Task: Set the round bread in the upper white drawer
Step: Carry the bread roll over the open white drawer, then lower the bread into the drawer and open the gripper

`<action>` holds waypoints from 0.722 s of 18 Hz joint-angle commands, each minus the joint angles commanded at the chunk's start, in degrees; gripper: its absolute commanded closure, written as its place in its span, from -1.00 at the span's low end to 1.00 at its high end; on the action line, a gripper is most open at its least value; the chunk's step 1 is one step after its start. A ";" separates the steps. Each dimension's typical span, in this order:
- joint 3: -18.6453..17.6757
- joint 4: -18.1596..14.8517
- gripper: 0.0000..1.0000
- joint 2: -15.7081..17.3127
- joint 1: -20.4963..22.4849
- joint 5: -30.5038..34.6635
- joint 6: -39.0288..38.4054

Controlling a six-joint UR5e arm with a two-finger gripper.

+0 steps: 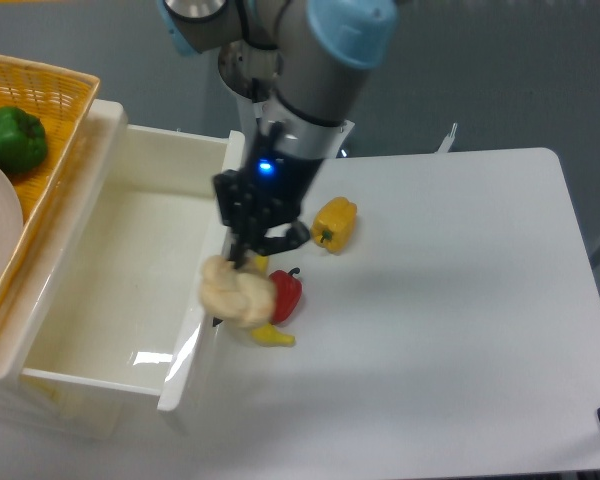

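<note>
1. Directly below the black two-finger gripper (pixel 246 258) hangs the pale beige lumpy round bread (pixel 236 296), pinched at its top between the fingers, lifted off the table.
2. Just left of the gripper sits the large glossy white open drawer box (pixel 110 270); the bread hovers over its front wall, by the curved black handle, not yet inside.
3. Right of and under the bread: small red pepper (pixel 286 293), yellow banana (pixel 268 333) mostly hidden; yellow bell pepper (pixel 335 223) further right.
4. Risk: thin top pinch, so the bread could slip or tear free, landing on the pepper or clipping the drawer front if carried too low.
</note>
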 joint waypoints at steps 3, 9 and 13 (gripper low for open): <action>-0.09 0.09 1.00 0.09 -1.32 -0.09 -0.35; -0.26 0.35 0.93 0.09 -3.16 0.09 -0.18; -0.61 0.00 -0.09 0.09 -4.48 0.53 -0.79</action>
